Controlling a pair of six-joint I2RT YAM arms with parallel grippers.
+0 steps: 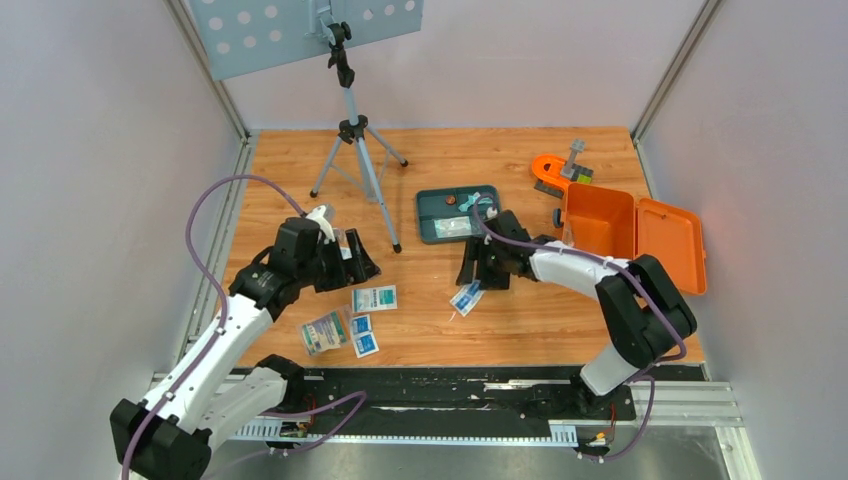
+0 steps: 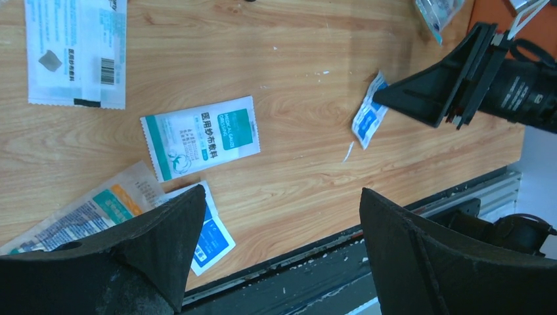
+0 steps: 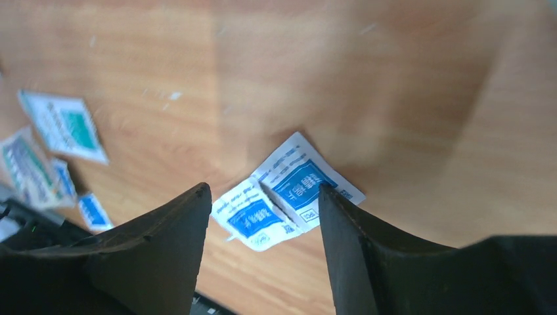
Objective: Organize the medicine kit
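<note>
tripod (image 1: 351,130) at the back, teal divided tray (image 1: 421,215) just right of it, a white-and-teal sachet (image 1: 375,298) and some blue sachets (image 1: 366,344) lying loose on the wooden table (image 1: 530,315)

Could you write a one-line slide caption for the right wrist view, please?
The right gripper, jaws open, poised over two blue-and-white sachets on the wooden table.
</note>
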